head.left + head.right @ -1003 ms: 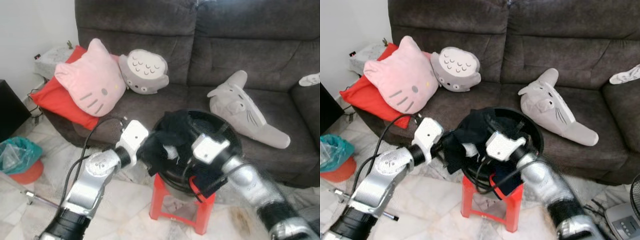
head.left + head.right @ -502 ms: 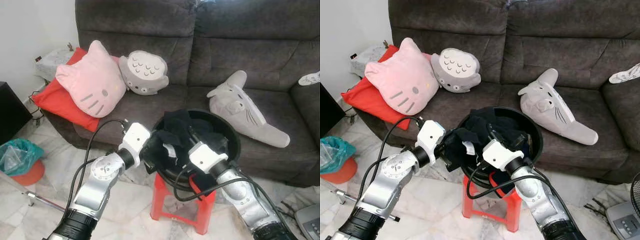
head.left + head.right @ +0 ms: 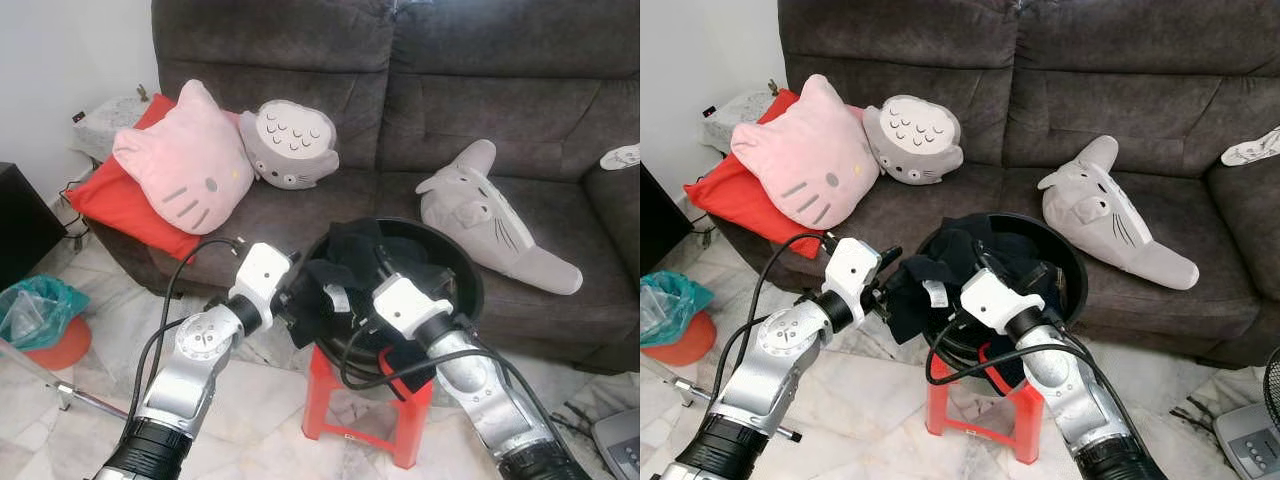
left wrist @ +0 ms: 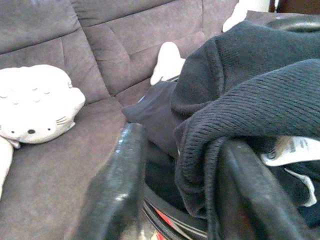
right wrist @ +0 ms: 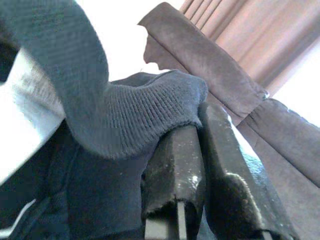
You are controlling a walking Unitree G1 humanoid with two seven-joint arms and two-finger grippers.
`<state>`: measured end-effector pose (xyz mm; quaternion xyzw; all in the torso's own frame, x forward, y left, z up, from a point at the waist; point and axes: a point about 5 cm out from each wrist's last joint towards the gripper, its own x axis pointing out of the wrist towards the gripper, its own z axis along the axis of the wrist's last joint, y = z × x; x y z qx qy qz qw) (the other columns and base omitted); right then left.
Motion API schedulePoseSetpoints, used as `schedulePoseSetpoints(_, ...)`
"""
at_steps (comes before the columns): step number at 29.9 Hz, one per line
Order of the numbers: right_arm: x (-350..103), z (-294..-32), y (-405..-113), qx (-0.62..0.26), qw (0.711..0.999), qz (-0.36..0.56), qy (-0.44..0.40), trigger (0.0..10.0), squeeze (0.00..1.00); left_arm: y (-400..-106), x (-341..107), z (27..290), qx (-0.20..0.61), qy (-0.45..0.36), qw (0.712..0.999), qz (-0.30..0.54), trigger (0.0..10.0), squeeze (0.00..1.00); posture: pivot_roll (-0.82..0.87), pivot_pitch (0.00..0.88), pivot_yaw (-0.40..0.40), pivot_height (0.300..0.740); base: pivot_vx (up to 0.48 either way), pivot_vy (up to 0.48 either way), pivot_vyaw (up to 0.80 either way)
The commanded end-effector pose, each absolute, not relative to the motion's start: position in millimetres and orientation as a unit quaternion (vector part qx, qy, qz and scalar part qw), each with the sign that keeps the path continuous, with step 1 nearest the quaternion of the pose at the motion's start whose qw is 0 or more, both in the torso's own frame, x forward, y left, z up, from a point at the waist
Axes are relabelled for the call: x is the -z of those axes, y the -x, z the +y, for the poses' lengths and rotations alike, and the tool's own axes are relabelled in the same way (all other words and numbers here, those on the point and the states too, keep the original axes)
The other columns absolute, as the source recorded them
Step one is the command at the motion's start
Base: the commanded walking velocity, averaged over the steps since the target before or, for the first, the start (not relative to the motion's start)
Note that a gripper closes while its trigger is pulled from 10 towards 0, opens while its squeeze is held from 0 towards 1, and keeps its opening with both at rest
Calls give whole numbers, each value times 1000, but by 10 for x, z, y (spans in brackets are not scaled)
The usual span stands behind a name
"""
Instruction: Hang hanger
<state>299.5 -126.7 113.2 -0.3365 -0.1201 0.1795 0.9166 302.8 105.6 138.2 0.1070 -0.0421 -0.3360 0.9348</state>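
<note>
A dark knitted garment (image 3: 335, 285) is heaped in a black basin (image 3: 460, 290) on a red stool (image 3: 325, 400). The left claw (image 4: 182, 190) is spread, one finger (image 4: 120, 185) bare, the garment's fold draped between. The right claw (image 5: 200, 165) is pressed together, touching the garment's edge. No hanger can be made out.

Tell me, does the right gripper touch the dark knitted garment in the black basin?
Touching. In the right wrist view, the right gripper has its fingers closed together, with a ribbed fold of the dark knitted garment lying on them, over the black basin.
</note>
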Motion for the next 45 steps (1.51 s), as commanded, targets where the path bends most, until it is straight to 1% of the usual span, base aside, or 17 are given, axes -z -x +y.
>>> schedulePoseSetpoints(1,-1218,-1243,-3024,-168,919,-131,331,0,0,-2986,-1363,1062,365,-109,924,-34,10000,1000,-95,0,68,740,0,0,0)
schedulePoseSetpoints(2,-1218,-1243,-3024,-168,919,-131,331,0,0,-2986,-1363,1062,365,-109,924,-34,10000,1000,-95,0,68,740,0,0,0)
schedulePoseSetpoints(9,-1232,-1240,-3059,-164,920,-128,333,0,0,-2874,-1326,1120,424,-106,900,-7,10000,1000,-90,0,67,740,0,0,0)
schedulePoseSetpoints(12,-1238,-1259,-3076,-160,920,-126,335,0,0,-2788,-1334,1144,463,-92,882,7,10000,1000,-88,0,65,740,0,0,0)
schedulePoseSetpoints(18,-1232,-1274,-3080,-158,921,-122,335,0,0,-2701,-1367,1201,497,-61,865,23,10000,1000,-87,0,64,740,0,0,0)
schedulePoseSetpoints(19,-1231,-1274,-3080,-158,921,-121,335,0,0,-2699,-1380,1215,498,-57,865,22,10000,1000,-87,0,64,740,0,0,0)
schedulePoseSetpoints(21,-1232,-1270,-3081,-158,921,-122,334,0,0,-2723,-1451,1283,484,-22,875,9,10000,1000,-90,0,64,740,0,0,0)
schedulePoseSetpoints(22,-1234,-1270,-3081,-157,922,-122,333,0,0,-2754,-1512,1346,466,10,885,-5,10000,1000,-90,0,63,740,0,0,0)
schedulePoseSetpoints(25,-1241,-1276,-3083,-152,926,-121,323,0,0,-2818,-1601,1461,421,44,905,-37,10000,1000,-90,0,62,740,0,0,0)
schedulePoseSetpoints(26,-1249,-1286,-3083,-145,933,-119,306,0,0,-2866,-1635,1517,383,59,920,-56,10000,1000,-89,0,61,740,0,0,0)
schedulePoseSetpoints(27,-1253,-1292,-3081,-140,938,-117,293,0,0,-2899,-1648,1548,354,63,931,-68,10000,0,-89,0,60,740,0,0,0)
schedulePoseSetpoints(28,-1255,-1297,-3076,-133,945,-115,275,0,0,-2946,-1653,1594,309,63,946,-82,10000,0,-89,0,60,740,0,0,0)
schedulePoseSetpoints(33,-1215,-1289,-3029,-125,951,-108,260,0,0,-2906,-1509,1555,285,65,954,-60,10000,0,-92,0,56,740,0,0,0)
schedulePoseSetpoints(37,-1210,-1288,-2983,-106,964,-105,219,0,0,-2915,-1401,1512,218,73,971,-57,10000,0,-96,0,54,740,0,0,0)
schedulePoseSetpoints(38,-1213,-1300,-2952,-85,973,-104,186,0,0,-2908,-1333,1442,197,54,977,-56,10000,0,-95,0,52,740,0,0,0)
schedulePoseSetpoints(42,-1185,-1319,-2899,-57,981,-98,157,0,0,-2884,-1274,1346,177,58,981,-56,10000,0,-99,0,51,740,0,0,0)
schedulePoseSetpoints(45,-1178,-1319,-2856,-44,983,-103,146,0,0,-2877,-1268,1290,165,43,983,-63,10000,0,-97,0,50,740,0,0,0)
